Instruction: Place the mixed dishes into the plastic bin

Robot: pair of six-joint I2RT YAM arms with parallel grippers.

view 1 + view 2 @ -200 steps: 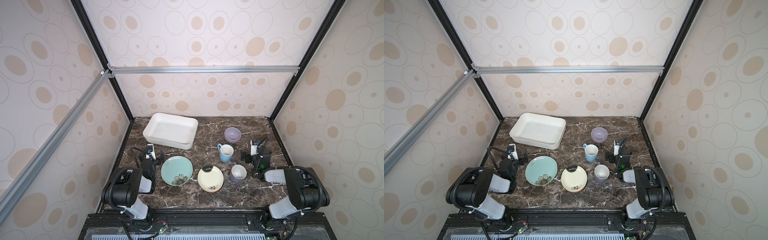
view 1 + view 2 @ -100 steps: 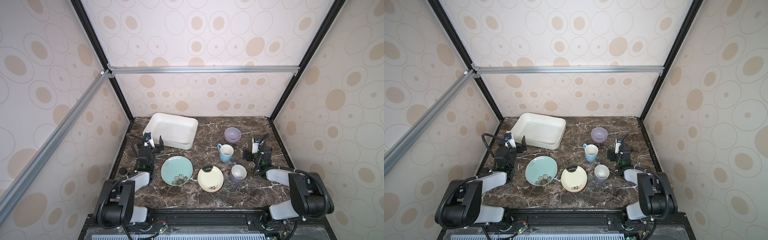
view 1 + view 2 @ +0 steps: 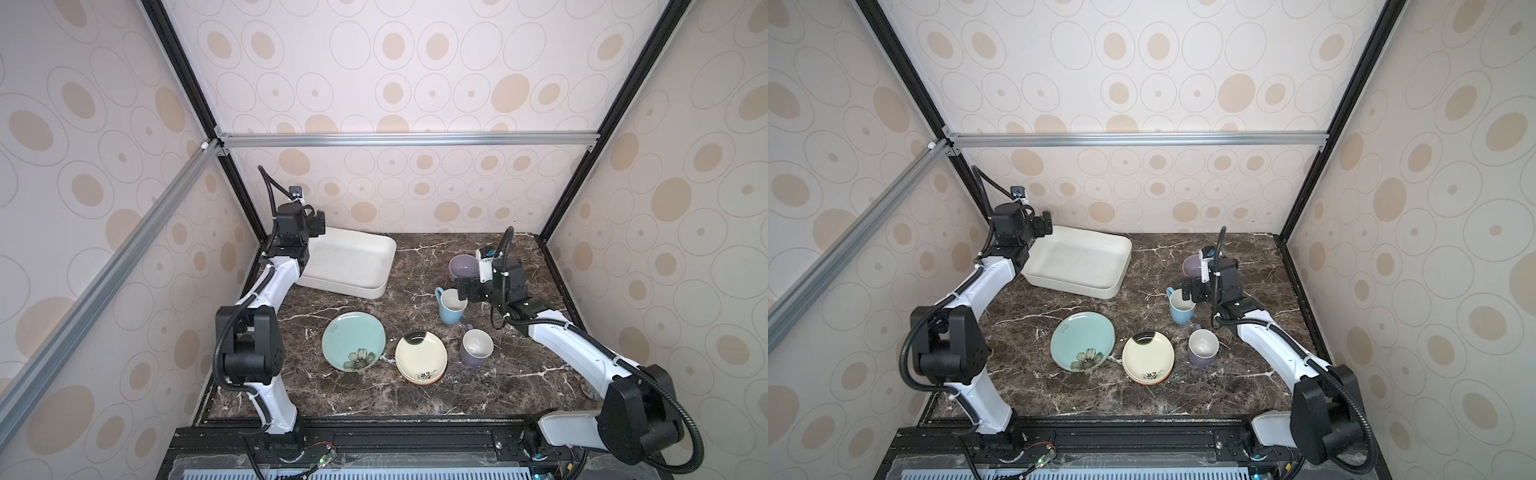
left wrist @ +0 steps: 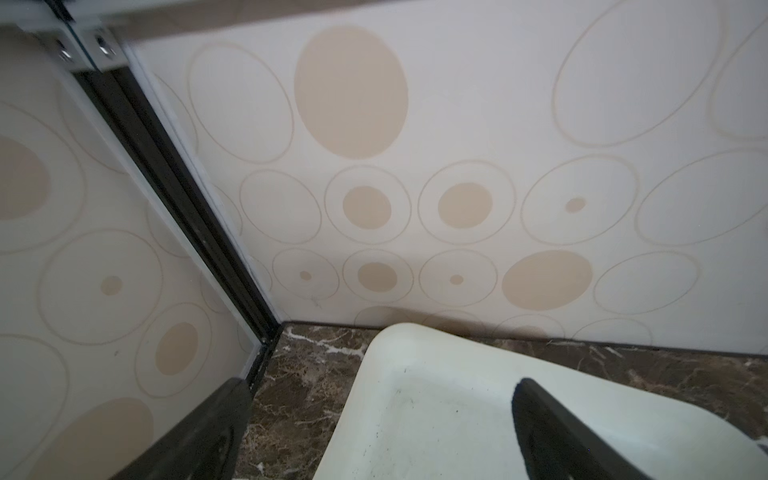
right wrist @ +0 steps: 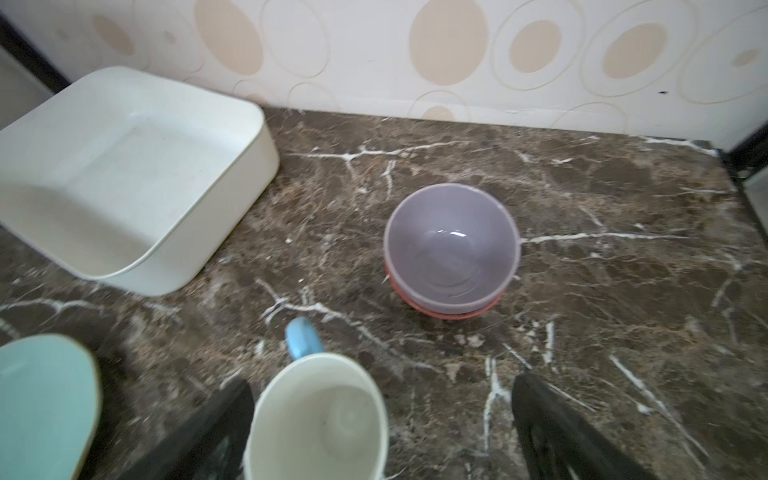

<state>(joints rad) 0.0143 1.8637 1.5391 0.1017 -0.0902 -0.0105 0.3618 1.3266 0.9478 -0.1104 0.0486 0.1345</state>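
The right gripper (image 5: pixel 382 382) hangs well above the light blue mug (image 5: pixel 320 415) with its jaws spread wide and nothing in them. In the right wrist view the mug's rim lies between the two black fingers (image 5: pixel 561 432), close to one and well apart from the other. That offset looks chosen so one finger can drop inside the cup and the other outside, pinching the wall rather than spanning the whole mouth. The mug's handle points away from the fingers and leaves that side of the rim free.

The left gripper (image 3: pixel 318 222) is likewise parted and empty, raised above the far left corner of the white plastic bin (image 3: pixel 349 262), probably either to steady the bin or to keep clear of the dishes. The bin sits at the back left of the marble tabletop (image 3: pixel 415 257) and is empty.

All the dishes are outside the bin:
- The lavender bowl (image 5: pixel 451 245) is nested in a red bowl (image 5: pixel 449 311) just behind the mug.
- The teal flower plate (image 3: pixel 353 347), the stack of small cream floral plates (image 3: pixel 421 359) and the purple mug (image 3: pixel 476 353) sit in a row along the front.

The blue mug is tall and could tip if the pinch catches only its lip.
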